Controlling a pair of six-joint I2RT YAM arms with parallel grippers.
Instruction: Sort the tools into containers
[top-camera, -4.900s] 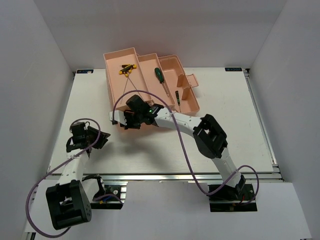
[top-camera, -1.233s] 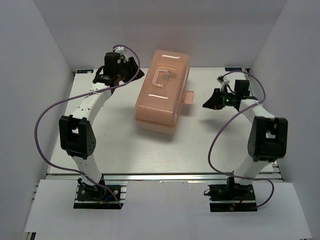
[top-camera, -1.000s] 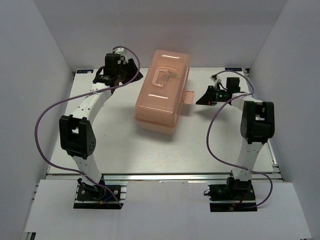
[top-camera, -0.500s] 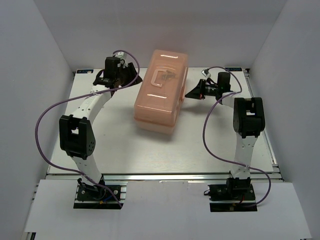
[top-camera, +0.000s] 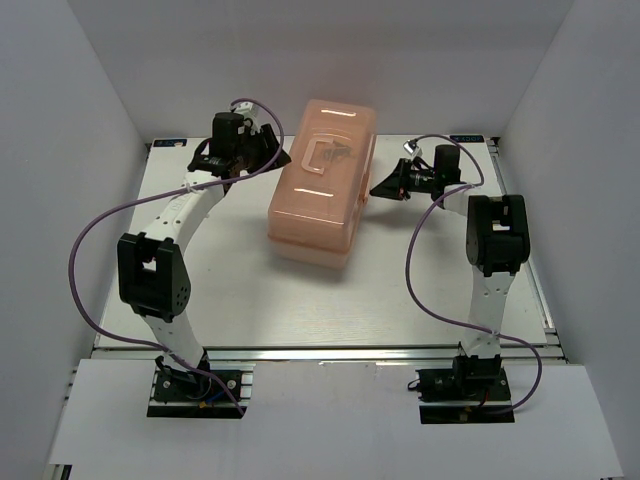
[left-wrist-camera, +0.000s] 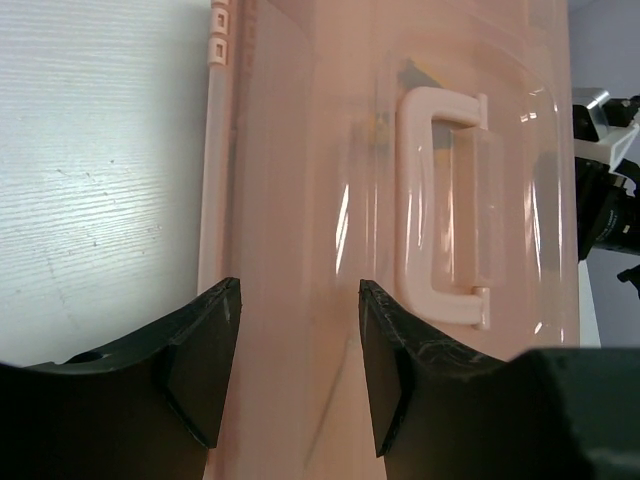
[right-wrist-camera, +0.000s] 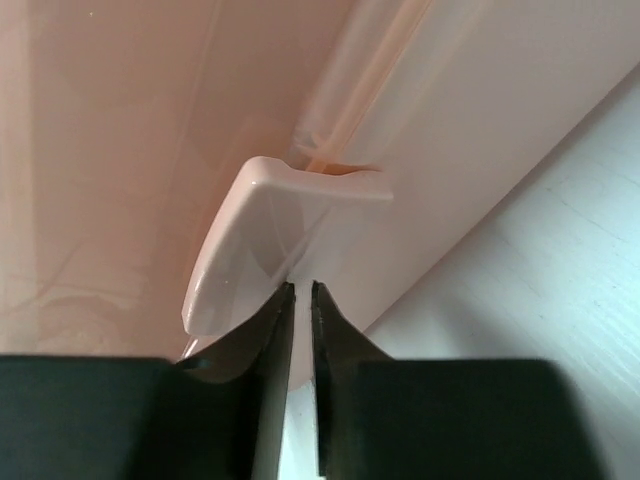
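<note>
The salmon-pink toolbox (top-camera: 318, 190) stands closed at the table's middle back, its translucent lid (left-wrist-camera: 300, 150) down and its handle (left-wrist-camera: 440, 200) on top. The tools are hidden inside; only faint dark shadows show through the lid. My left gripper (top-camera: 280, 155) is open at the box's back left edge, its jaws (left-wrist-camera: 298, 290) spread over the lid and holding nothing. My right gripper (top-camera: 380, 189) is shut and empty at the box's right side, its tips (right-wrist-camera: 302, 287) touching the lower edge of the latch (right-wrist-camera: 270, 230).
White table (right-wrist-camera: 540, 300) lies to the right of the box and in front of it. The right arm's wrist (left-wrist-camera: 605, 190) shows past the box's far side in the left wrist view. White walls close in the back and both sides.
The box, open with tools in its trays 4.9 s ago, is now closed. Over the last second my right gripper moved left onto the latch. My left gripper edged right toward the lid.
</note>
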